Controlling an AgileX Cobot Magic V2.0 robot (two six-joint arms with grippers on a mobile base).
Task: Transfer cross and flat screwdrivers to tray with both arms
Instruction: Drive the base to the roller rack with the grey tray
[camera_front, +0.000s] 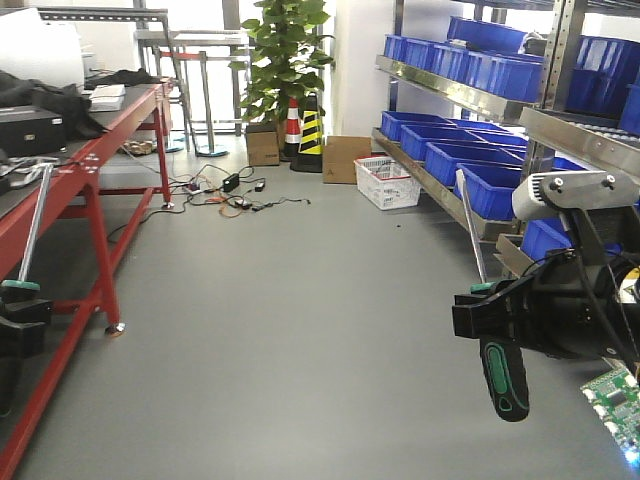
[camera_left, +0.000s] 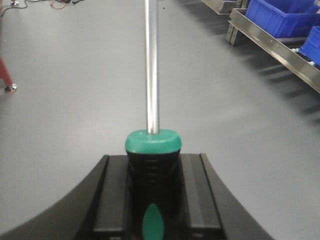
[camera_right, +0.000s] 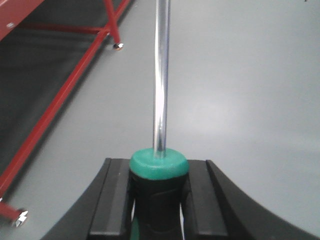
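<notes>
Transfer at mid-course. Front view: left gripper (camera_front: 18, 312), at the near left edge beside the red workbench (camera_front: 101, 262), was clamped on the left screwdriver (camera_front: 32, 225), its shaft rising. The right gripper (camera_front: 497, 316), near right before the blue bins (camera_front: 495, 185), was clamped on the right screwdriver (camera_front: 505, 380), its handle hanging below the jaws. No tray appeared in any view, so both pickups were judged done and both deliveries outstanding. Left wrist view: jaws pressed a black, green-collared handle, and the silver shaft pointed away over grey floor (camera_front: 300, 330). Right wrist view: identical grip and look. Tip types could not be told.
</notes>
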